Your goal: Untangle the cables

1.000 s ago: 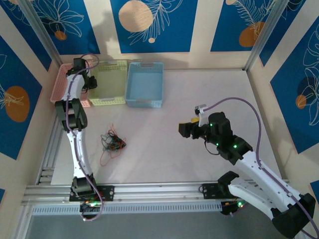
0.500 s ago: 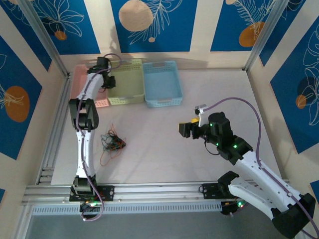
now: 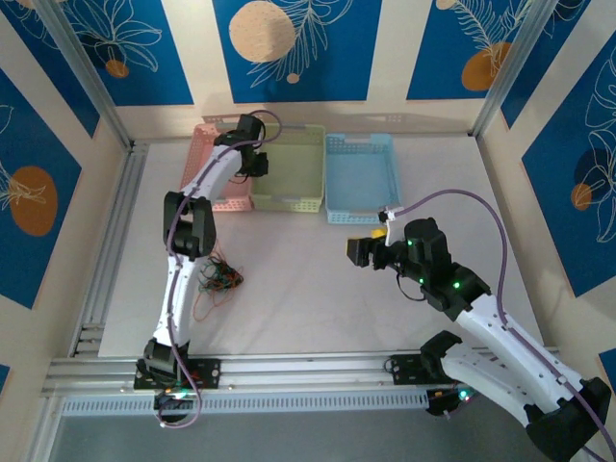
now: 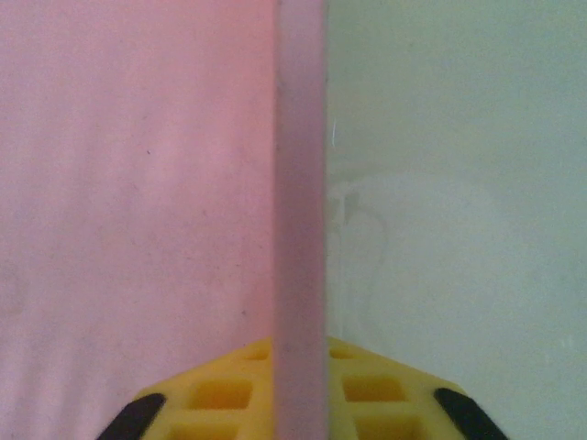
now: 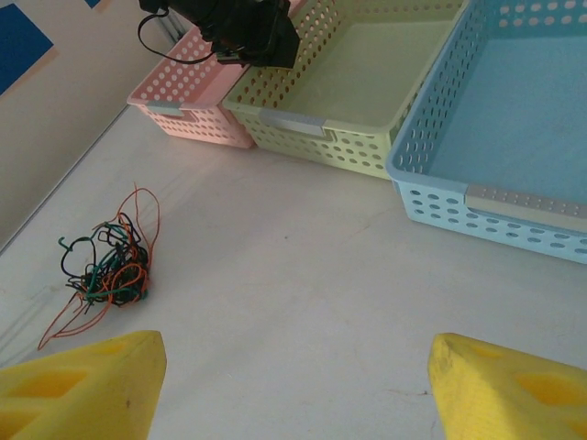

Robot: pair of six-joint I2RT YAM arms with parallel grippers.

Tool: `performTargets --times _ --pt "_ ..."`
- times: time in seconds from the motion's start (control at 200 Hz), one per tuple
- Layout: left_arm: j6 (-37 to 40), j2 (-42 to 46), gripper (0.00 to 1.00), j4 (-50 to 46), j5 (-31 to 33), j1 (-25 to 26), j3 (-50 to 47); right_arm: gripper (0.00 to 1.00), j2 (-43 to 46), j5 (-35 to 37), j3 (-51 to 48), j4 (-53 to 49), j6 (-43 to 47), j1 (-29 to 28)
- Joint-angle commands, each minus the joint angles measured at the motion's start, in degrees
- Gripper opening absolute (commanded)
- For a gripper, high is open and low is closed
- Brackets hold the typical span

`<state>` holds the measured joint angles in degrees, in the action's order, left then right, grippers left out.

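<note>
The cables lie in a small tangle of black, orange-red and green wire on the table, left of centre, also seen in the right wrist view. My left gripper reaches to the back of the table and straddles the pink basket wall beside the green basket. In the left wrist view the yellow pads press both sides of that pink wall. My right gripper hovers open over bare table, right of the cables, with nothing between its fingers.
Three baskets stand in a row along the back wall: pink, green, and blue. From the right wrist I see the green basket and blue basket empty. An aluminium rail borders the table's left side.
My left arm has swung right along the back wall, and the pink, green and blue baskets have slid right with it. The right arm and the cables stayed put.
</note>
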<state>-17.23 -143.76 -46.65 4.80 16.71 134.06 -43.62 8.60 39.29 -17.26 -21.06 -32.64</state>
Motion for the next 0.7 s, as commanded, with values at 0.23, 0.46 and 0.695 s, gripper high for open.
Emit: performTargets --times 0.23,0.46,0.695 --pt "-3.5 5.9 0.74 -5.0 -1.6 0.9 -0.9 0.77 1.2 0.4 -0.2 -0.4 -1.0 -0.2" --pt "-1.1 16.5 0.8 -3.2 -0.4 0.3 -4.8 0.81 2.3 0.2 0.6 -1.9 -1.3 0.1" --pt "0.6 42.8 0.84 17.0 -5.8 -2.4 -35.1 0.99 4.4 -1.0 -0.5 0.4 -3.6 0.7"
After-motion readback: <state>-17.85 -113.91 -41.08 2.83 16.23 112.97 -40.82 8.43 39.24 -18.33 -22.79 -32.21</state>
